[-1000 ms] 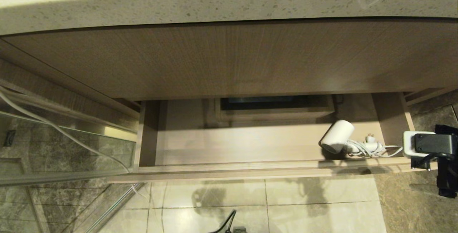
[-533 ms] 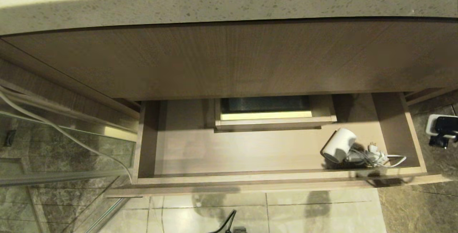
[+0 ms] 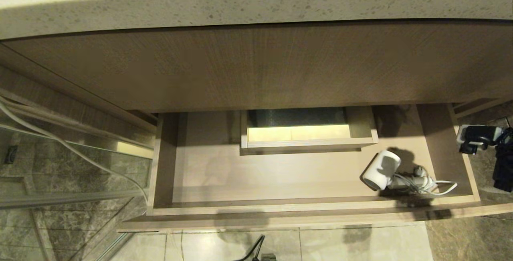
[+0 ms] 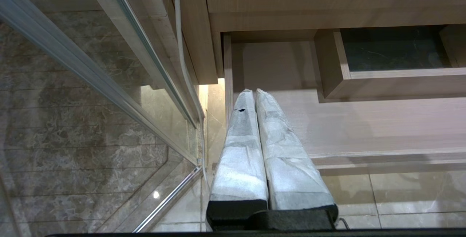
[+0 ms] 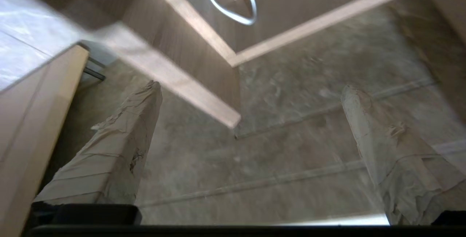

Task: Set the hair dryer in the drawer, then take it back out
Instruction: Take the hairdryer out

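The drawer stands pulled out under the counter, its boxed cutout at the middle of the back. The white hair dryer lies on the drawer floor near the right end, its wound cord trailing toward the right wall. My right gripper hangs outside the drawer's right side, over the dark floor. It is open and empty, with the drawer's corner and a loop of cord ahead. My left gripper is shut and empty by the drawer's left wall.
A speckled stone countertop overhangs a taller wood-grain panel above the drawer. A glass partition with a metal frame and a white cable stand at the left. Pale floor tiles lie below the drawer front.
The drawer has slid farther out toward me, carrying the hair dryer with it. My right gripper has left the drawer's front right corner and now hangs beside its right wall.
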Motion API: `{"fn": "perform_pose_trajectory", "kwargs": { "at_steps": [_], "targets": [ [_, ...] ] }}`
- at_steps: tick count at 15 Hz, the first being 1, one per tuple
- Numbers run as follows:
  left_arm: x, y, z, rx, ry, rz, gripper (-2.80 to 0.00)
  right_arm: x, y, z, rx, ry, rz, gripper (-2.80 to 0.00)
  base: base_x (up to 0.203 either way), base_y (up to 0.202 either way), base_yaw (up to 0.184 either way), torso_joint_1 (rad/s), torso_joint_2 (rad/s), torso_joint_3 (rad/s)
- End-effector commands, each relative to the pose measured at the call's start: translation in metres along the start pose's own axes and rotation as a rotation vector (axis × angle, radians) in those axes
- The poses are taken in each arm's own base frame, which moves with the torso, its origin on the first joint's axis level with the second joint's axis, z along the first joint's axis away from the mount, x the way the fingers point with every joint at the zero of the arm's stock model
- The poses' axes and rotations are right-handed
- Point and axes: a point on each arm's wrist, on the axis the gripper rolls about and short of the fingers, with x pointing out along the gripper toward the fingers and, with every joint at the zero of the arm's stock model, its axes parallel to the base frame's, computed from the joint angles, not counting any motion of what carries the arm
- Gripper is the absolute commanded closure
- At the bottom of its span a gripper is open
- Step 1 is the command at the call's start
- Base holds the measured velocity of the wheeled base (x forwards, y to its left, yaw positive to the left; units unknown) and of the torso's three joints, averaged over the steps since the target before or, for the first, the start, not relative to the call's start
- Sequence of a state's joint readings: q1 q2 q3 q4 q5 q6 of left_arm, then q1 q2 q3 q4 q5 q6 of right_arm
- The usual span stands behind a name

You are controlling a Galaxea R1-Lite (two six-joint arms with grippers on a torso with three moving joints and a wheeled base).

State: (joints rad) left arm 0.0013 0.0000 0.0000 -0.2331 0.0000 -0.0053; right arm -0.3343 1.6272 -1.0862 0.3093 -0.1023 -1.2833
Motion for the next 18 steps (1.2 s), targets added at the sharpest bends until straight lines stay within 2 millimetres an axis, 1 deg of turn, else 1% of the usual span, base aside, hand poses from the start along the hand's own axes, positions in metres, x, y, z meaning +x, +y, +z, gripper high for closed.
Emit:
{"fn": "perform_pose_trajectory", "kwargs": {
  "at_steps": [1,4,5,7,11,13,16,18],
  "targets": [
    [0.001,0.0,-0.011,0.001,0.038,0.0,0.0,0.035,-0.003,0.007,0.006,0.016,0.066,-2.8,0.0,0.0,0.0,0.0,0.0,0.0],
    [0.001,0.0,-0.011,-0.001,0.038,0.0,0.0,0.062,-0.02,0.019,0.052,0.012,0.065,-2.8,0.0,0.0,0.0,0.0,0.0,0.0],
    [0.001,0.0,-0.011,-0.001,0.038,0.0,0.0,0.067,-0.026,0.022,0.066,0.009,0.056,-2.8,0.0,0.0,0.0,0.0,0.0,0.0],
    [0.001,0.0,-0.011,-0.001,0.038,0.0,0.0,0.079,-0.03,0.024,0.073,0.009,0.063,-2.8,0.0,0.0,0.0,0.0,0.0,0.0],
    [0.001,0.0,-0.011,-0.001,0.038,0.0,0.0,0.082,-0.023,0.025,0.06,0.014,0.093,-2.8,0.0,0.0,0.0,0.0,0.0,0.0],
    [0.001,0.0,-0.011,-0.001,0.038,0.0,0.0,0.087,-0.018,0.025,0.058,0.026,0.127,-2.8,0.0,0.0,0.0,0.0,0.0,0.0],
    [0.001,0.0,-0.011,-0.001,0.038,0.0,0.0,0.106,-0.012,0.028,0.069,0.043,0.179,-2.8,0.0,0.0,0.0,0.0,0.0,0.0],
    [0.001,0.0,-0.011,-0.001,0.038,0.0,0.0,0.124,-0.005,0.029,0.071,0.057,0.226,-2.8,0.0,0.0,0.0,0.0,0.0,0.0]
  ]
}}
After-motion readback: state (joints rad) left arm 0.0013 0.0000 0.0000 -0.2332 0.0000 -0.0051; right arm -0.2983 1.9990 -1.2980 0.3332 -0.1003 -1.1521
